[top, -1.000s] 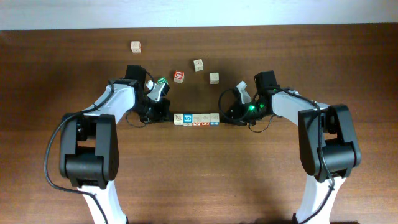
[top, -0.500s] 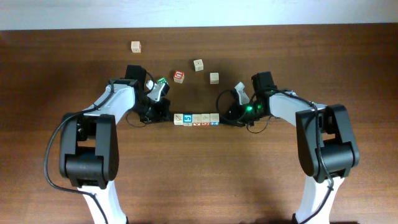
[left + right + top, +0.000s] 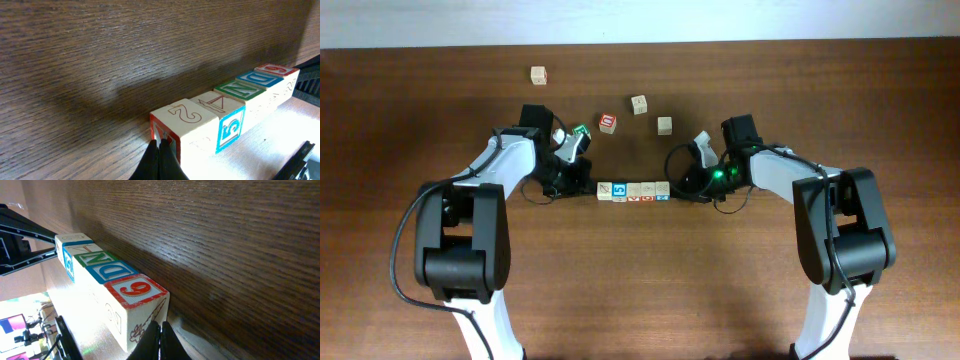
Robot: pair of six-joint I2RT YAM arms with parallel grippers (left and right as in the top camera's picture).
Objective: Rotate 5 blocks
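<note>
Arms (image 3: 505, 160) angle inward, closed left tool (image 3: 160, 149) and right tool (image 3: 160, 330) flanking blocks (image 3: 634, 190).

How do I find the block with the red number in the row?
On the wooden table, find the row of five blocks in the middle. Take the end block beside the right end effector: it shows a red-framed red numeral; its neighbour has a blue letter.

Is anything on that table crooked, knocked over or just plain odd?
Nothing looks damaged or spilled. The row of five blocks sits straight and tight. Beyond it lie several strays: a green-faced block sits by the left tool, the red-faced block and the pale block beside it sit twisted, a third block lies nearby, and a lone block sits far off by itself.
</note>
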